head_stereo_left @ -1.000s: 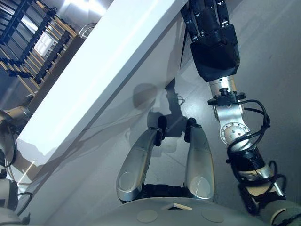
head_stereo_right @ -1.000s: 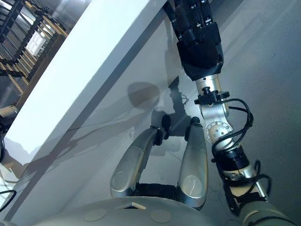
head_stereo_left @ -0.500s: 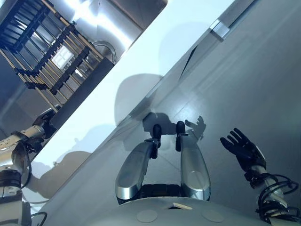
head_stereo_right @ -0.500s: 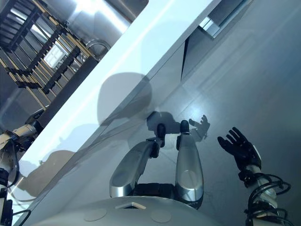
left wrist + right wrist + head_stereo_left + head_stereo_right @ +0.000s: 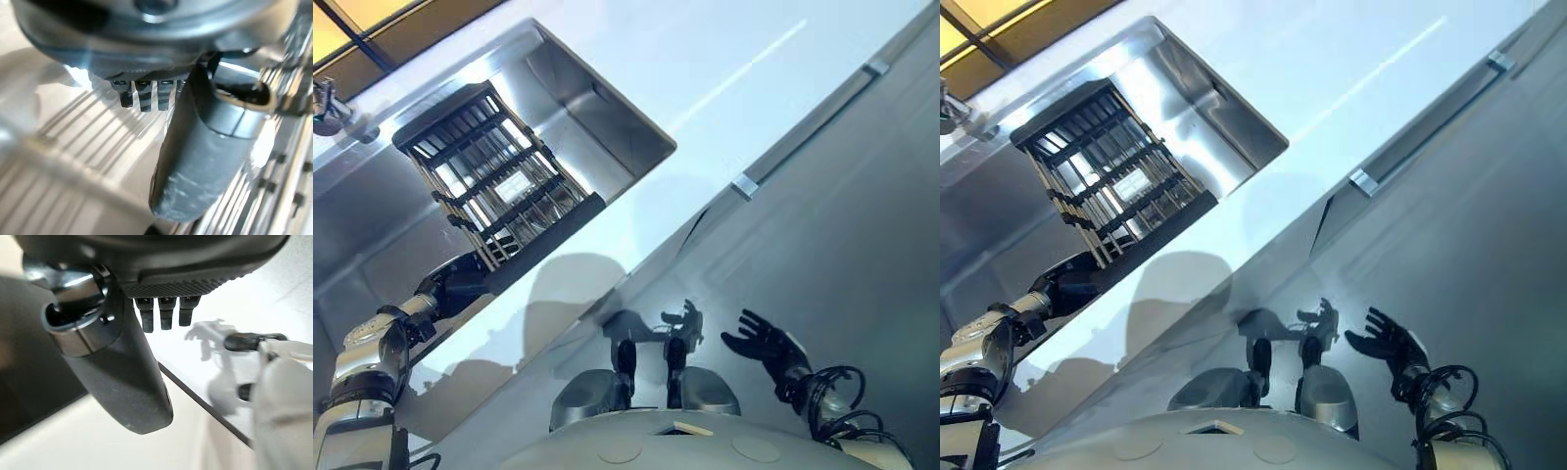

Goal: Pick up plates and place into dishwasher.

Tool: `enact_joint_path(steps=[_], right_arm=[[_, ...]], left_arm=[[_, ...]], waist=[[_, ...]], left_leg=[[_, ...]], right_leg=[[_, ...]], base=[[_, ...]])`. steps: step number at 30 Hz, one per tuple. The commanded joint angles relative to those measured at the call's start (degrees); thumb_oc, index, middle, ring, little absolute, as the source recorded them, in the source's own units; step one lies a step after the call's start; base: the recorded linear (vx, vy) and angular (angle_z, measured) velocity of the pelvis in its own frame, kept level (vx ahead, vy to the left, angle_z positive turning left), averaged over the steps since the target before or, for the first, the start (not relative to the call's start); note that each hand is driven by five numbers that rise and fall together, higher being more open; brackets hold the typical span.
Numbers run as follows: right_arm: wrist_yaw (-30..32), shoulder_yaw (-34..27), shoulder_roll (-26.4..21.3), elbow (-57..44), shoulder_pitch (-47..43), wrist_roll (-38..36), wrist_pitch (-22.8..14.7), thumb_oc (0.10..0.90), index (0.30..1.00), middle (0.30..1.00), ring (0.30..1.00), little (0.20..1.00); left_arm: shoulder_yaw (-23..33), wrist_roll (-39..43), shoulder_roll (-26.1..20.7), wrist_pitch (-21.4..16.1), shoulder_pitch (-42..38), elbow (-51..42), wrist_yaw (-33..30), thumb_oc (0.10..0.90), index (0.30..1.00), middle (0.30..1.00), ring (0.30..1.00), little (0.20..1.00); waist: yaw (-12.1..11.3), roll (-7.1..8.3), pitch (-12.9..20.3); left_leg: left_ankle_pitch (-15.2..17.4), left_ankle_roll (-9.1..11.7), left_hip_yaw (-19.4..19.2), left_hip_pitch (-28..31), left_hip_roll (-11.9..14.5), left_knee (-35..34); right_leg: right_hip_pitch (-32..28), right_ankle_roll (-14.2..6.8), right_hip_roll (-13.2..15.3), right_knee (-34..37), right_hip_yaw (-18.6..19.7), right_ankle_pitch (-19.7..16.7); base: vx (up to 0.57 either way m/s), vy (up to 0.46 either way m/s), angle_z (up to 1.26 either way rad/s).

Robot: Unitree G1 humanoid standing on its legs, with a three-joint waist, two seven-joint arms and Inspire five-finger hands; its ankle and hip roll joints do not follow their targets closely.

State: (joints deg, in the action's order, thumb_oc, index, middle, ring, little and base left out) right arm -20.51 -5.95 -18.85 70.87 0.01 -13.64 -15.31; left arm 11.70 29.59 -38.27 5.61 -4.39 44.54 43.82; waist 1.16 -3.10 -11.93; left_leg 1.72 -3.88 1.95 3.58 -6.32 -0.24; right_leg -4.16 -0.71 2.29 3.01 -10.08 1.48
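A black wire dish rack [image 5: 489, 176] stands in a steel sink [image 5: 597, 108] set into a white counter [image 5: 734, 59]. My left hand [image 5: 460, 282] reaches up to the rack's near lower edge. Its thumb [image 5: 200, 161] sticks out and its fingers [image 5: 146, 95] run straight, with the rack's wires just past them. I cannot make out a plate among the wires. My right hand [image 5: 766, 345] hangs low at the lower right, below the counter. It is open with spread fingers and holds nothing.
Below the counter edge runs a grey front panel [image 5: 862, 215] with a long bar handle [image 5: 808, 127]. A tap [image 5: 328, 103] stands at the sink's far left corner. A dark gap [image 5: 690, 230] opens in the panel under the counter.
The camera has swung up, bringing the sink and rack into view. My right hand dropped from high beside the counter to low at the lower right, open.
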Motion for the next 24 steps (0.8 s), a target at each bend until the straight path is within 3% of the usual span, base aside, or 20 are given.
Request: enact_joint_path(steps=[1,3,5,7,8,11,14,17,21,24], right_arm=[[3.5,-1.0,-1.3,-1.8,2.0,5.9,-1.6,0.800,0.900,0.900,0.900,0.900],[4.7,0.2,-1.2,-2.2,2.2,7.9,-0.8,0.800,0.900,0.900,0.900,0.900],[6.6,1.0,-0.9,-2.4,2.2,11.3,-0.6,0.800,0.900,0.900,0.900,0.900],[8.3,1.6,-0.6,-2.3,2.4,14.1,-0.5,0.800,0.900,0.900,0.900,0.900],[8.4,1.6,-0.5,-2.3,2.4,14.2,-0.4,0.800,0.900,0.900,0.900,0.900],[9.6,1.5,1.0,-0.7,2.4,15.0,-0.7,0.800,0.900,0.900,0.900,0.900],[10.1,1.8,2.1,0.9,2.5,15.0,-1.7,0.800,0.900,0.900,0.900,0.900],[10.5,2.3,2.9,0.7,2.7,15.2,-1.2,0.800,0.900,0.900,0.900,0.900],[11.2,3.4,4.1,0.3,3.5,16.2,-0.8,0.800,0.900,0.900,0.900,0.900],[11.6,3.9,4.7,0.3,4.0,17.3,-0.8,0.800,0.900,0.900,0.900,0.900]], left_arm=[[5.9,3.4,4.3,-7.8,-0.2,0.6,-6.6,0.800,0.900,0.900,0.900,0.900],[7.2,4.1,5.3,-9.2,-0.3,0.4,-12.6,0.800,0.900,0.900,0.900,0.900],[8.7,3.0,6.1,-12.9,-0.7,0.0,-20.3,0.800,0.900,0.900,0.900,0.900],[10.6,0.8,6.9,-19.7,-1.2,-3.2,-31.8,0.800,0.900,0.900,0.900,0.900],[10.8,0.5,7.1,-19.6,-1.2,-3.8,-32.7,0.800,0.900,0.900,0.900,0.900],[14.6,-4.6,10.6,-32.6,-2.3,-13.1,-50.6,0.800,0.900,0.900,0.900,0.900],[16.1,-11.0,12.1,-41.2,-3.0,-21.5,-63.2,0.800,0.900,0.900,0.900,0.900],[17.9,-18.1,11.7,-45.3,-3.5,-29.0,-72.8,0.800,0.900,0.900,0.900,0.900],[19.2,-22.8,11.3,-50.2,-4.8,-37.1,-77.9,0.800,0.900,0.900,0.900,0.900],[17.9,-24.6,11.7,-52.4,-5.3,-42.6,-74.7,0.800,0.900,0.900,0.900,0.900]], waist=[[-1.4,-0.04,2.7],[-1.7,0.51,3.6],[-1.9,1.01,4.3],[-2.4,1.66,5.1],[-2.4,1.70,5.1],[-3.5,2.68,6.4],[-4.1,3.41,7.5],[-4.4,3.79,8.4],[-4.1,4.03,9.8],[-3.7,4.07,10.5]], left_leg=[[-1.3,1.8,-2.9,-3.4,0.8,-1.7],[-1.1,2.0,-3.0,-2.9,0.9,-1.6],[-1.0,2.2,-3.0,-2.5,1.0,-1.7],[-1.0,2.2,-2.6,-2.1,1.1,-2.0],[-0.9,2.2,-2.6,-2.0,1.1,-2.1],[-0.8,2.1,-1.5,-1.3,1.3,-2.8],[-0.7,2.0,-0.9,-0.8,1.5,-3.2],[-0.6,2.0,-0.7,-0.4,1.7,-3.5],[-0.6,2.1,-0.8,0.1,2.0,-3.9],[-0.4,2.1,-1.1,0.4,2.3,-4.2]], right_leg=[[4.8,-2.0,-1.5,-5.3,0.0,1.7],[3.8,-2.0,-1.4,-4.4,-0.4,1.8],[3.0,-1.9,-1.3,-4.0,-0.9,2.0],[2.3,-1.7,-1.4,-3.9,-1.3,2.4],[2.2,-1.7,-1.4,-3.9,-1.4,2.5],[1.5,-1.2,-1.6,-4.4,-1.9,3.7],[0.9,-0.8,-1.8,-4.7,-2.3,4.4],[0.5,-0.4,-2.0,-4.6,-2.4,4.6],[0.3,-0.2,-2.2,-4.3,-2.2,4.6],[0.3,-0.1,-2.4,-4.3,-1.8,4.7]], base=[[-0.02,-0.060,0.08],[-0.03,-0.065,0.08],[-0.03,-0.061,0.05],[-0.03,-0.065,0.03],[-0.03,-0.065,0.03],[-0.03,-0.091,0.19],[0.00,-0.075,0.20],[0.00,-0.047,0.10],[0.01,-0.026,0.07],[0.00,-0.005,0.01]])
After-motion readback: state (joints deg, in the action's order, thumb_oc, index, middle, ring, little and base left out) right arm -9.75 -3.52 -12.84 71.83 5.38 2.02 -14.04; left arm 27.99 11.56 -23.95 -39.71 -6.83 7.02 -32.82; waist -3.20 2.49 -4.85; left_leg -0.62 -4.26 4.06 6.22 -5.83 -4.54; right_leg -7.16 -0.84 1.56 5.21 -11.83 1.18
